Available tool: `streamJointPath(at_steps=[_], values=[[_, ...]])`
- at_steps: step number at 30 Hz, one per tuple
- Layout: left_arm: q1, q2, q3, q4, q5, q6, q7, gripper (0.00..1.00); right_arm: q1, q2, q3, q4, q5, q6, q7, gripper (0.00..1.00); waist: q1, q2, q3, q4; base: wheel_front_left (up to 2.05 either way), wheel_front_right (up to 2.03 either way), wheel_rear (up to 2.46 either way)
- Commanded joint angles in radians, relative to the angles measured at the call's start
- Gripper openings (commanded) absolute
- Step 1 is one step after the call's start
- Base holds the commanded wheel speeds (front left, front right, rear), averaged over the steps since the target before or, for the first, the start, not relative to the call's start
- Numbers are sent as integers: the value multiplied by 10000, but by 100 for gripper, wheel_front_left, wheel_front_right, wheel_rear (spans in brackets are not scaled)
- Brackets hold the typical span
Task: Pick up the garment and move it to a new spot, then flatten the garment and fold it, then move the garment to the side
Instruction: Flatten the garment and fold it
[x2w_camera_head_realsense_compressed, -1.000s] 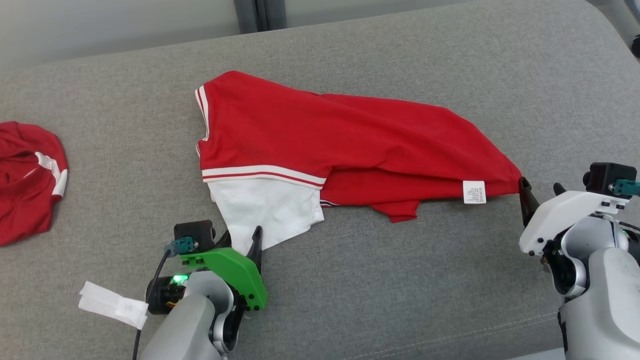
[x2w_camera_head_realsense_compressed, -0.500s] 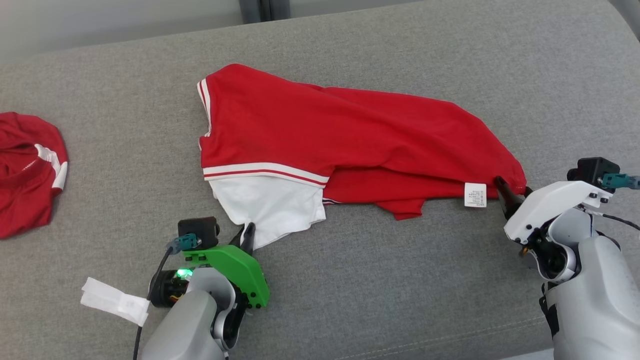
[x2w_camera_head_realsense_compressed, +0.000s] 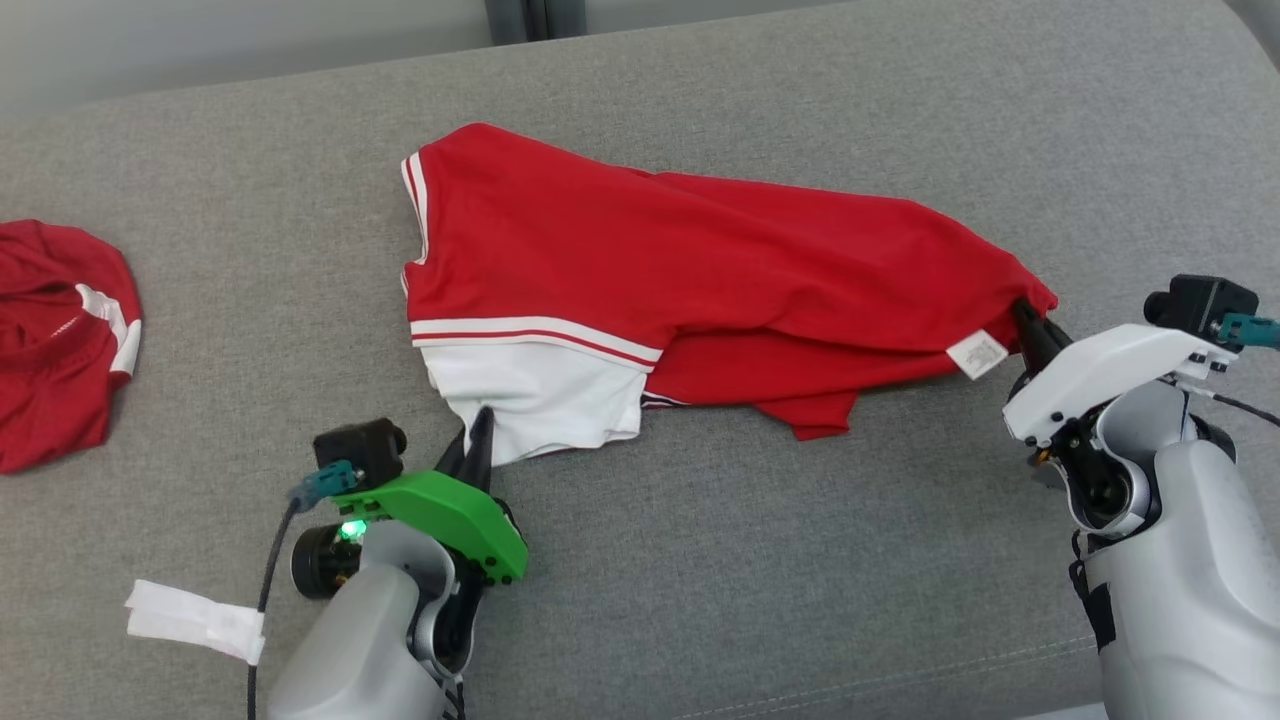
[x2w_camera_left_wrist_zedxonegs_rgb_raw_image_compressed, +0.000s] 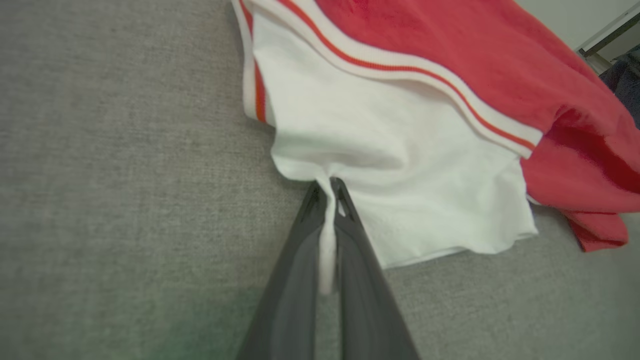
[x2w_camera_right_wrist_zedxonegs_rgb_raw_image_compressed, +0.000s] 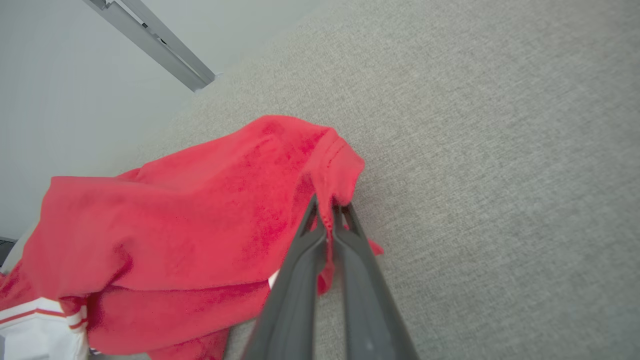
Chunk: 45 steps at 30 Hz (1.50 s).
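Vs. a second ago, both grips are now made. The left gripper (x2w_camera_head_realsense_compressed: 478, 432), then spread wide around the near corner of the white panel (x2w_camera_head_realsense_compressed: 530, 395), is now pinched fully shut on that corner. In the left wrist view a thin strip of white cloth is squeezed btwn its fingers (x2w_camera_left_wrist_zedxonegs_rgb_raw_image_compressed: 295, 270), and the panel is drawn into a small pucker at the tips. The right gripper (x2w_camera_head_realsense_compressed: 1030, 322), wide open beside the red corner until half a second ago, is now clamped tight on that corner. It is just beside the white label (x2w_camera_head_realsense_compressed: 978, 354), which is tipped askew where it was hanging square before. In the right wrist view red hem is trapped btwn the closed fingers (x2w_camera_right_wrist_zedxonegs_rgb_raw_image_compressed: 300, 270).

The garment (x2w_camera_head_realsense_compressed: 680, 270) is spread, part-crumpled, across the middle of the grey cushion (x2w_camera_head_realsense_compressed: 700, 600), w/ its red body doubled over itself along the near edge. The two gripped corners appear a little raised; the rest is resting on the cushion. A 2nd red garment (x2w_camera_head_realsense_compressed: 55, 340) is left well apart at the far left.

Judged from this, the grasp stage is done, so the pick-up & move can be begun. Both holds look fairly deep, but slip under tension is to be watched.
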Motion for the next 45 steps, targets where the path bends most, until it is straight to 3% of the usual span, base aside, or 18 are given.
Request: streamJointPath(at_steps=[1, 7, 16, 25, 32, 36, 45], values=[[-288, 67, 180, -295, -248, -174, -173, 0, -94, -30, 76, -340, 131, 3, -70, 0, 0, 0, -96, 56, 0, 0, 0], [-1011, 436, 784, -2355, -1067, -622, -258, 0, -244, -411, 667, -2339, 381, 3, 472, 0, 0, 0, -381, 181, 0, 0, 0], [-2796, 1210, 1897, -5029, -3490, -791, 1817, 0, -1223, -883, 1178, -4058, 456, 3, 1683, 0, 0, 0, -501, 168, 0, 0, 0], [-4248, 1549, 2628, -6224, -4652, -166, 3061, 0, -2319, -861, 1025, -5023, 742, 3, 2003, 0, 0, 0, -107, -23, 0, 0, 0], [-5514, 1544, 2904, -5828, -4469, 315, 2924, 0, -3856, -673, 1031, -3939, 739, 3, 2315, 0, 0, 0, 1012, -310, 0, 0, 0], [-6533, 1727, 2962, -5292, -3889, 301, 2374, 0, -5244, -549, 1345, -2731, 210, 3, 1523, 0, 0, 0, 1994, -573, 0, 0, 0], [-9090, 1769, 3818, -4256, -3144, -507, -506, 0, -8544, -350, 1790, -814, -656, 2, -3516, 0, 0, 0, 2949, -608, 0, 0, 0]])
